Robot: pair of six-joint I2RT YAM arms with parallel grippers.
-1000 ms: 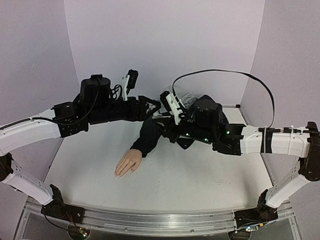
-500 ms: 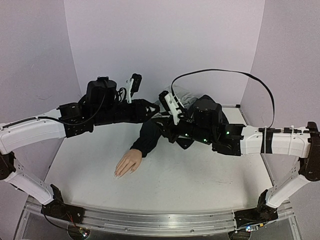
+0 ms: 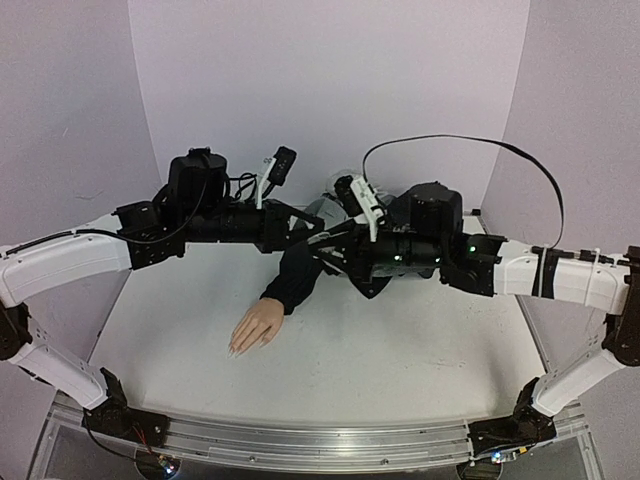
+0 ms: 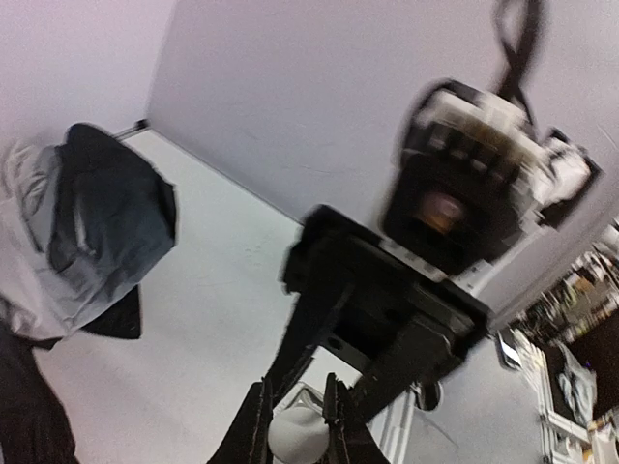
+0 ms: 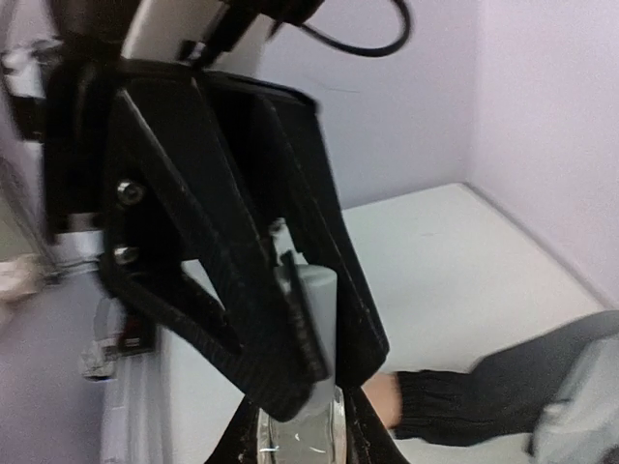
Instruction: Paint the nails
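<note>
Top external view: the white table [image 3: 400, 370] carries very little, and both arms reach inward from its near corners to meet in the air over its far middle. The left arm [image 3: 70, 262] comes in from the left and the right arm [image 3: 560, 280] from the right, wrist to wrist. They probably meet this way because opening a small bottle takes two grips, one to steady it and one to work the top. Below that meeting point lies the dark sleeve [image 3: 297, 275], running toward the near left and ending in the flesh-coloured mannequin hand [image 3: 256, 326]. The hand rests flat on the table with its fingers pointing near-left, a pose that would leave the fingertips facing up and open to a brush from above. In the right wrist view the right jaws are closed on the body of a small clear-and-white bottle [image 5: 295, 440], holding it upright so nothing should spill. The left jaws are clamped shut on its white cap [image 5: 314, 300], one black finger on each side. The step in hand looks like freeing the cap, with painting not yet begun. The nails [image 3: 236, 350] sit at the near-left tips of the mannequin fingers, well apart from the bottle. They are too small here to show whether any carry polish.
</note>
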